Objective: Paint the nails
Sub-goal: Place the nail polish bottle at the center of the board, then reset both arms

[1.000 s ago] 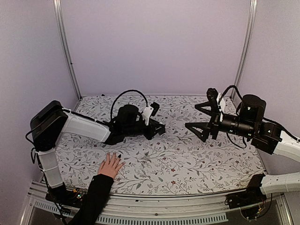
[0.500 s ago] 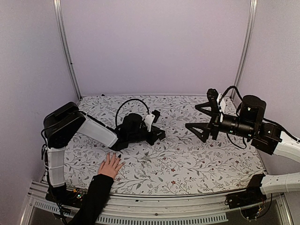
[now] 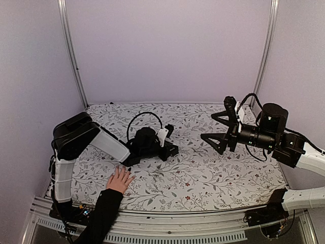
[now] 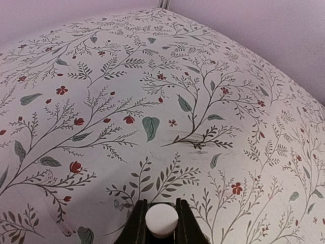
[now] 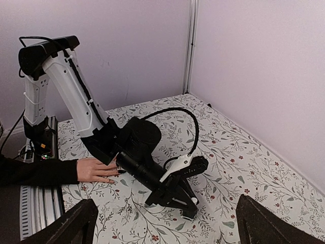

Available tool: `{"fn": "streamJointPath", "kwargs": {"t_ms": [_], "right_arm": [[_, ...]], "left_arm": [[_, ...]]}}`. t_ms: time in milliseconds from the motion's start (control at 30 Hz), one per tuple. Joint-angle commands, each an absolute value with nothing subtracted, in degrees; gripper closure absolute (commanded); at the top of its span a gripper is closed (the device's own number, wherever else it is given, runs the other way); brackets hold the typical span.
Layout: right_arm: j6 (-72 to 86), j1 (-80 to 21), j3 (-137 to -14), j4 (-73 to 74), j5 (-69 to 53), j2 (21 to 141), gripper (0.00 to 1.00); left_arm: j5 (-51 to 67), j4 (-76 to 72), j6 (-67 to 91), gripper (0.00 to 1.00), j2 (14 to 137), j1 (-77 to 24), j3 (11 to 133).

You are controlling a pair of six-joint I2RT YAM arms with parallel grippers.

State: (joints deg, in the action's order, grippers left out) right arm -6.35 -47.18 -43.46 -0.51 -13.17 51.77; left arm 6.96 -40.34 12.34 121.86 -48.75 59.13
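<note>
Nails of a black-sleeved hand rested on the floral counter near its front left edge. Just beyond them and to the right, the left claw sat low, clamped on a white cap. Far right, the right claw hung wide open, well apart.

Left arm low, jaws clamped; right arm raised, jaws wide.

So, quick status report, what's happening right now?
Left gripper shut on a white cap, beyond the hand. Right gripper open, empty, held aloft. Hand flat, fingers spread, nails too small to judge. Nothing in the way.
</note>
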Motion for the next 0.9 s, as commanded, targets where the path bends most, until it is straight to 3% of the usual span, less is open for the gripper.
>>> {"fn": "streamJointPath", "kwargs": {"t_ms": [0,200,467,533,667,767,867], "right_arm": [[-5.8,-47.0,-43.7,-1.8,-12.4,51.8,0.01],[-5.8,-47.0,-43.9,-1.8,-12.5,51.9,0.01],[-5.5,-47.0,-44.3,-2.1,-12.5,52.3,0.01],[-5.2,-47.0,-44.4,-2.3,-12.3,52.5,0.01],[-4.6,-46.6,-44.9,-3.1,-12.1,53.7,0.01],[-3.4,-45.0,-45.1,-4.4,-12.8,54.8,0.01],[-1.7,-41.7,-44.6,-6.0,-15.0,55.6,0.01]], "left_arm": [[6.8,-42.4,12.5,0.84,121.8,-49.0,59.6],[6.6,-41.1,11.3,0.6,118.5,-49.4,58.4],[7.8,-35.4,10.1,0.43,111.7,-49.7,59.0],[8.3,-31.8,9.9,0.24,109.3,-49.6,60.4],[8.3,-23.6,9.7,0.08,103.6,-48.2,63.3],[9.4,-18.7,10.6,0.01,98.5,-45.6,64.4],[11.4,-13.8,12.7,0.0,93.8,-41.5,64.8]]}}
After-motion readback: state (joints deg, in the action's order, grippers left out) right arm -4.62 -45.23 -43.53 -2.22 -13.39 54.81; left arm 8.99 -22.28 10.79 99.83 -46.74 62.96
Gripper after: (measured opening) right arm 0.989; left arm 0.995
